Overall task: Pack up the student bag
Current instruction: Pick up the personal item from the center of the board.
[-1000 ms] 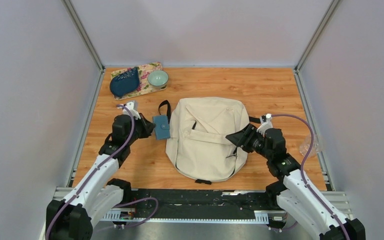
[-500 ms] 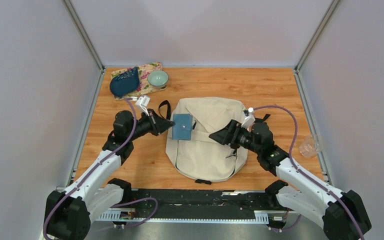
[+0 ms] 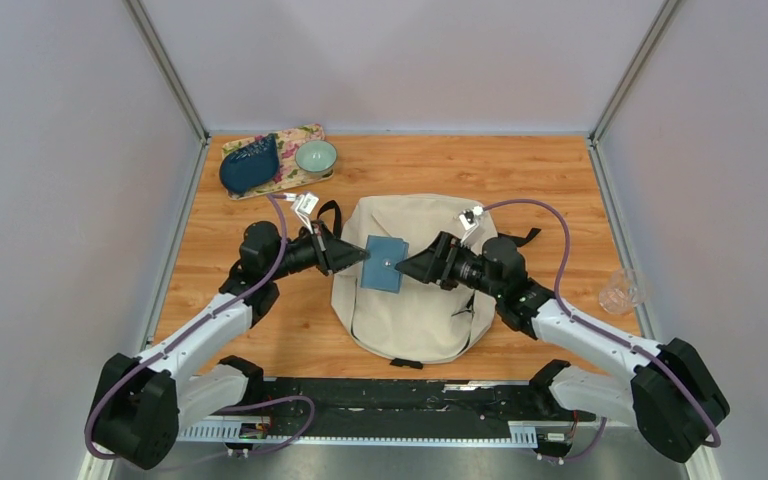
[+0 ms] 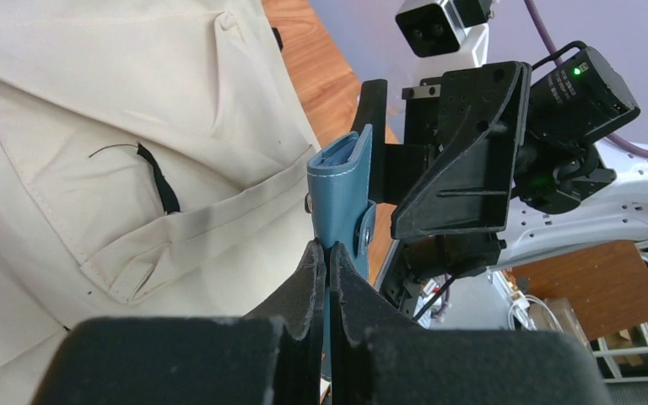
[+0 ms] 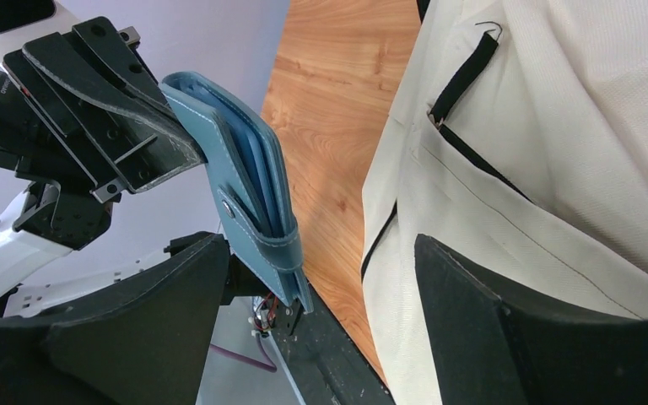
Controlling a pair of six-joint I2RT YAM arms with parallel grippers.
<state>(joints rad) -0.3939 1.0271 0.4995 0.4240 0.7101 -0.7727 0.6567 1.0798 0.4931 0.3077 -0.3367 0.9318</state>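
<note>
While the left gripper (image 3: 363, 258) is clamped tight on one edge of a small dark blue-teal leather-look wallet with a snap tab (image 3: 386, 264), the right gripper (image 3: 403, 268) faces it from the other side with its jaws spread wide. The wallet's free edge sits in the gap between them; the right wrist view shows clear space on both sides of it, so nothing is gripped there. The wallet is held roughly flat in the air, over the left-middle part of the large cream fabric student bag (image 3: 415, 315). The bag lies flat in the middle of the wooden table (image 3: 550, 180), its front pocket facing up. It spreads directly beneath both grippers, reaching further towards the right arm's side and towards the near edge. The left arm comes in over the bag's left border. The right arm crosses the bag's right half. In the left wrist view the cream cloth fills the left of the picture, below the clamped wallet, and a black zipper pull lies on it. At the far left corner a floral mat (image 3: 300, 178) carries a dark blue dish (image 3: 249, 167) and a pale green bowl (image 3: 316, 156). A clear plastic cup (image 3: 620, 292) stands at the right edge, well apart from the bag.
</note>
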